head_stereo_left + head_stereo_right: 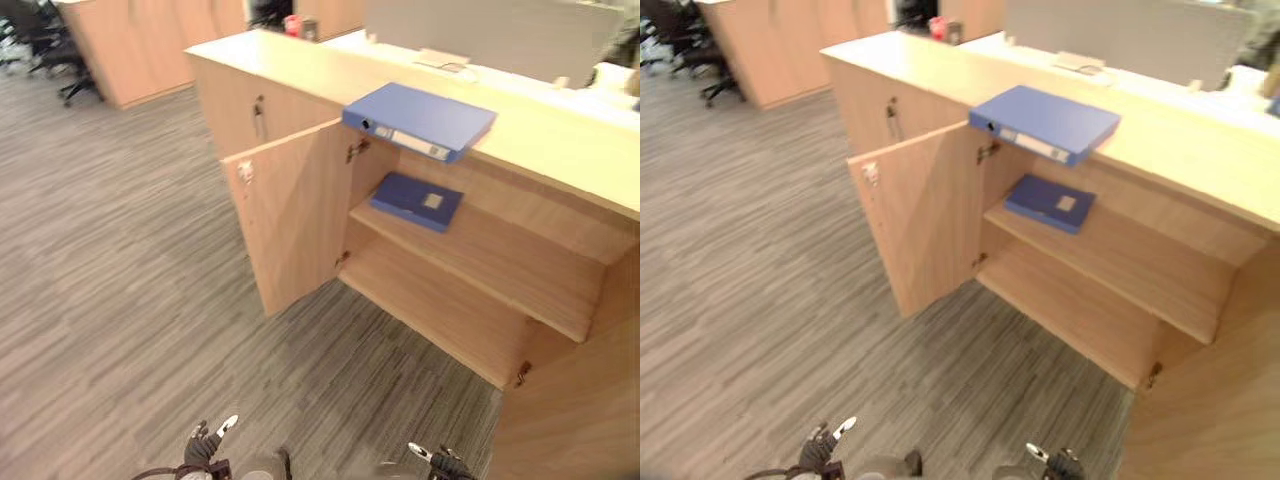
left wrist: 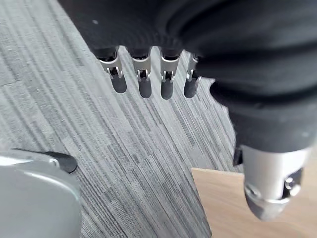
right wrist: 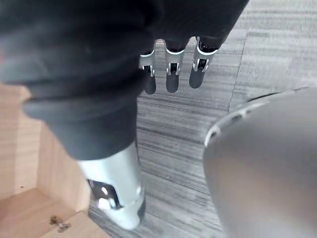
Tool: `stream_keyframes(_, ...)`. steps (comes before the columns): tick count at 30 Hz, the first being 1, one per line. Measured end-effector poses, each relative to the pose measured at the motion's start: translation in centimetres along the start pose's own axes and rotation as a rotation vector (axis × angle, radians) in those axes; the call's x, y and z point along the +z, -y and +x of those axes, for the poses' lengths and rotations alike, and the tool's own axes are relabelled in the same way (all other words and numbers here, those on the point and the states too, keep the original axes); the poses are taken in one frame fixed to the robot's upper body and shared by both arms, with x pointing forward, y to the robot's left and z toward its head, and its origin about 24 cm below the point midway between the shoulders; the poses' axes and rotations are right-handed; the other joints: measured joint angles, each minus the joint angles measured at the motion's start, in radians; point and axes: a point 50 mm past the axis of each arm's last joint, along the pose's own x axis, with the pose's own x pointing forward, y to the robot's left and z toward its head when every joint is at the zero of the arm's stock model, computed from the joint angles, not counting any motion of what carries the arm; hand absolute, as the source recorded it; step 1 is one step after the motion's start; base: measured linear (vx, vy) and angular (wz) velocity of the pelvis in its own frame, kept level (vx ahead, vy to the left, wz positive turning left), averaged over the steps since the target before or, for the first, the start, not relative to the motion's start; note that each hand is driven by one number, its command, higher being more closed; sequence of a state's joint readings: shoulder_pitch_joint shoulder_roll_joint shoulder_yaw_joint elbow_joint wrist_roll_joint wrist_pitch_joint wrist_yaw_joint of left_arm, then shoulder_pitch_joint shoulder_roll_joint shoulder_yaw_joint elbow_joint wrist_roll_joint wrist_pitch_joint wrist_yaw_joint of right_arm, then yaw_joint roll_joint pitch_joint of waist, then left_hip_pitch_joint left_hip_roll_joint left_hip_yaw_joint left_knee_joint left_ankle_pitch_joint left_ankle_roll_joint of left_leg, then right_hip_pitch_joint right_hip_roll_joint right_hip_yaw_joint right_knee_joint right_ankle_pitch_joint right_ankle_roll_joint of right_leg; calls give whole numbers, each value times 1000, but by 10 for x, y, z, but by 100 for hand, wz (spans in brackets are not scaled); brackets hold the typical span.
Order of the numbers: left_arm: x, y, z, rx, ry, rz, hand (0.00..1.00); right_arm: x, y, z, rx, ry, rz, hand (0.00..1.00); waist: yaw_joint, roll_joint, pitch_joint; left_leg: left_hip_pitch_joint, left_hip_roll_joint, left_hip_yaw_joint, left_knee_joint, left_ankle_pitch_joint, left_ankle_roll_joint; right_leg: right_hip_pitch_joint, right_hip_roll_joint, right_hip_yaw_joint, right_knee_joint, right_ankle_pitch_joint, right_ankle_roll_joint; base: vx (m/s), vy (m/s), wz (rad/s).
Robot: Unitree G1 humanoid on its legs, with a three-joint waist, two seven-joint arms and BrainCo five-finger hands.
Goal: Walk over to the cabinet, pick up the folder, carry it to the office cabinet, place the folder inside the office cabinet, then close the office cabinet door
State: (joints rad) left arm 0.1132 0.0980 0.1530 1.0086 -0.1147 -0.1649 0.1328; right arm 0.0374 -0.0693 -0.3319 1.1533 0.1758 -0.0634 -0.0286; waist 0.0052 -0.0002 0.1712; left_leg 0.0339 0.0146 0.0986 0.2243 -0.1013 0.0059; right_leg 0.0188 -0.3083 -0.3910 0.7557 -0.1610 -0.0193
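The left hand (image 2: 144, 84) and right hand (image 3: 172, 75) are hanging empty, fingers loosely straight. The thick blue plastic folder (image 1: 420, 120) is lying far beyond them, needing closer, squared footing first.

Left hand (image 2: 167, 74): back and wrist sit under a black ribbed fabric cover (image 2: 208, 34), bulky and softly creased. Silver metal fingers (image 2: 119, 74) stick out from its edge in a row, each with a small bracket and pin at the base and a rounded dark rubber tip. The thumb (image 2: 270, 183) is a thick silver cylinder with a round screw head on its side and a dark collar above.

Right hand (image 3: 173, 69): same build, with a black ribbed cover, silver fingers (image 3: 199, 69) with dark tips, and a silver thumb (image 3: 116, 193) with a dark recess holding a bolt. In the left eye view both hands read as dark with pale silver finger parts.
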Motion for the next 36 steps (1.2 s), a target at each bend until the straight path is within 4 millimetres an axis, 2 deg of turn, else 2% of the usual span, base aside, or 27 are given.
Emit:
stream_keyframes(1, -2, 0, 0, -5, -6, 20, 0, 0, 0, 0, 0, -1, 0, 0, -1, 1, -1, 25, -4, 21, -16, -1, 9, 4, -31, -52, 23, -3, -7, 298, 324, -82)
stream_keyframes(2, -6, -1, -1, -16, -22, 59, 0, 2, -4, 0, 10, 6, 0, 0, -1, 6, -5, 72, -6, 60, -65, -2, 15, 0, -63, -134, 28, -23, 17, 247, 220, -72)
stream_keyframes(3, -6, 0, -1, -21, -23, 70, 0, 2, -7, 0, 17, 10, 3, 0, -3, 8, -4, 80, -3, 67, -78, -2, 16, -5, -58, -156, 12, -35, 35, 235, 176, -73)
stream_keyframes(5, -5, 1, 1, -43, -28, 122, 0, 5, -10, 1, 29, 24, 7, 0, -10, 12, -1, 105, 25, 100, -122, -2, 16, -37, -11, -194, -91, -73, 75, 209, 55, -46)
stream_keyframes(7, -4, 2, 2, -48, -28, 137, 0, 6, -11, 1, 33, 28, 8, 0, -13, 12, 0, 132, 48, 136, -153, -5, 10, -62, 8, -229, -183, -72, 78, 226, -24, -51)
stream_keyframes(9, -2, 3, 2, -52, -24, 149, 0, 8, -13, 1, 37, 35, 11, 0, -15, 12, 1, 155, 71, 170, -161, -17, -11, -90, 34, -233, -294, -60, 69, 222, -111, -50)
stream_keyframes(10, -2, 3, 3, -53, -23, 153, 0, 8, -13, 1, 39, 36, 12, 0, -18, 10, 1, 166, 81, 183, -162, -25, -24, -98, 46, -233, -362, -33, 60, 231, -183, -40)
stream_keyframes(11, -1, 3, 3, -52, -22, 155, 0, 7, -15, 0, 40, 33, 21, 0, -24, 1, 2, 192, 87, 195, -164, -41, -54, -97, 60, -229, -444, 97, 41, 230, -205, -28)
stream_keyframes(12, -1, 6, 3, -58, -24, 151, 0, 7, -14, 1, 36, 36, 38, 0, -33, 5, 3, 206, 101, 194, -166, -47, -68, -85, 73, -228, -442, 106, 36, 239, -234, -21)
stream_keyframes(14, -4, 17, 1, -82, -29, 138, 0, 8, -11, 1, 32, 37, 46, 0, -44, 31, -8, 223, 146, 215, -168, -45, -95, -65, 132, -229, -459, 77, 25, 257, -280, -26)
stream_keyframes(15, -3, 21, 1, -91, -26, 131, 0, 8, -11, 1, 33, 36, 48, 0, -49, 38, -12, 223, 173, 228, -129, -50, -109, -49, 161, -225, -472, 61, 16, 214, -278, -31)
stream_keyframes(16, -2, 23, 1, -94, -23, 128, 0, 7, -12, 1, 35, 32, 49, 0, -49, 33, -9, 217, 189, 229, -87, -57, -120, -33, 175, -222, -486, 55, 14, 204, -320, -29)
stream_keyframes(17, 1, 24, 1, -95, -14, 115, 0, 4, -14, 0, 38, 20, 50, 0, -49, 17, -6, 184, 229, 226, 57, -71, -140, 4, 207, -211, -527, 47, 11, 172, -281, -22)
stream_keyframes(18, 1, 24, 1, -89, -12, 97, 0, 2, -15, 0, 41, 13, 50, 0, -49, 10, -5, 148, 255, 225, 163, -75, -142, 27, 225, -204, -553, 42, 16, 208, -319, -41)
stream_keyframes(20, 3, 23, -1, -71, 4, 24, 0, 1, -14, 0, 42, 7, 35, 0, -39, 22, 0, -17, 386, 194, 628, -58, -111, 111, 309, -142, -623, 35, -1, 200, -211, -76)
stream_keyframes(21, 2, 22, -1, -65, 4, 9, 0, 2, -13, 0, 39, 6, 35, 0, -38, 26, 1, -48, 400, 177, 707, -67, -113, 126, 321, -121, -631, 26, -13, 216, -83, -97)
stream_keyframes(22, 3, 21, -1, -60, 9, 1, 0, 3, -13, 1, 38, 8, 36, 0, -34, 27, 1, -96, 395, 157, 783, -93, -113, 158, 331, -84, -640, 27, -20, 337, -28, -98)
stream_keyframes(24, 6, 22, -1, -61, 26, -2, 0, 2, -12, 1, 29, -6, 33, 0, -20, 27, 4, -146, 362, 155, 747, -135, -117, 182, 329, -29, -652, 30, -20, 338, 0, -99)
stream_keyframes(27, 12, 24, 0, -61, 53, -7, 0, 2, -14, 2, 37, -13, 3, 0, -10, 18, 10, -201, 256, 93, 507, -160, -111, 226, 296, 36, -683, 31, -7, 258, 98, -73)
stream_keyframes(28, 12, 24, 0, -63, 55, -7, 0, 2, -16, 2, 47, -11, -22, 0, -10, 15, 8, -210, 196, 39, 353, -155, -115, 232, 273, 46, -696, 30, 17, 292, 199, -40)
stream_keyframes(29, 13, 25, 0, -63, 54, -12, 0, 3, -17, 2, 50, -10, -28, 0, -11, 15, 8, -211, 145, -15, 197, -102, -109, 238, 255, 56, -709, 28, 45, 295, 227, -37)
stream_keyframes(30, 12, 25, 0, -62, 52, -21, 0, 2, -17, 2, 50, -12, -29, 0, -7, 13, 7, -200, 126, -32, 168, -25, -98, 244, 245, 65, -713, 26, 60, 255, 214, -28)
stream_keyframes(31, 12, 24, 0, -58, 48, -33, 0, 0, -19, 1, 55, -17, -32, 0, 0, 6, -3, -183, 96, -29, 140, 27, -54, 248, 227, 68, -717, 22, 79, 345, 274, -12)
stream_keyframes(32, 13, 18, 2, -49, 47, -31, 0, -4, -26, 0, 77, -27, -44, 0, -3, -26, -6, -171, 64, -19, 121, 22, -40, 245, 189, 63, -712, 28, 89, 423, 328, -8)
stream_keyframes(33, 14, 15, 3, -41, 45, -45, 0, -5, -29, 0, 85, -30, -43, 0, -1, -36, -3, -155, 50, -1, 128, 6, -16, 252, 164, 63, -685, 34, 101, 415, 316, -3)
stream_keyframes(34, 15, 15, 4, -42, 41, -54, 0, -6, -29, 0, 85, -32, -40, 0, 3, -35, -2, -134, 44, 5, 124, 2, -8, 254, 150, 63, -655, 34, 103, 328, 266, -21)
stream_keyframes(36, 8, 12, 3, -39, 7, -73, 0, -6, -27, 0, 81, -33, -40, 0, 9, -31, 0, -19, 24, 24, 57, 3, 4, 240, 109, 65, -487, 37, 109, 312, 269, -23)
